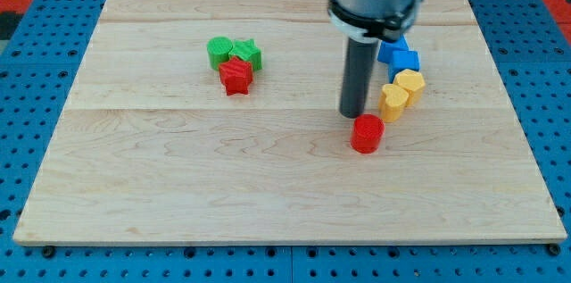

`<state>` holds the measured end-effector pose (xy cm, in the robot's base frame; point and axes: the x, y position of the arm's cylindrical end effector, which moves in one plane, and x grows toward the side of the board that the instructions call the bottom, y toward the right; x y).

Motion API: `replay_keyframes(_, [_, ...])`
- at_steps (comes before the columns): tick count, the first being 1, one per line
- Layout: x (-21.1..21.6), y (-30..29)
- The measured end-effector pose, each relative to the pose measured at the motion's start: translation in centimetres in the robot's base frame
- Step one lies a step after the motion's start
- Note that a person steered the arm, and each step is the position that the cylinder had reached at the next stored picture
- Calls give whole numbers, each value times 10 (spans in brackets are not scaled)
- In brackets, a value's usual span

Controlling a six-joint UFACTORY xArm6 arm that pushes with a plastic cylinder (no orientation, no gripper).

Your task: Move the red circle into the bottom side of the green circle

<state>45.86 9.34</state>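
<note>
The red circle lies right of the board's middle. My tip stands just at its upper left, touching or nearly touching it. The green circle lies at the upper left, far to the left of the red circle. A green star sits against its right side and a red star sits against its lower right.
A blue block and a blue cube lie at the right of the rod. A yellow hexagon and a yellow heart lie below them, close to the red circle's upper right. The wooden board rests on a blue pegboard.
</note>
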Motion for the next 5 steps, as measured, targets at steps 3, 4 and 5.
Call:
replay_keyframes(3, [46,88])
replay_keyframes(4, [55,64])
replay_keyframes(5, [58,21])
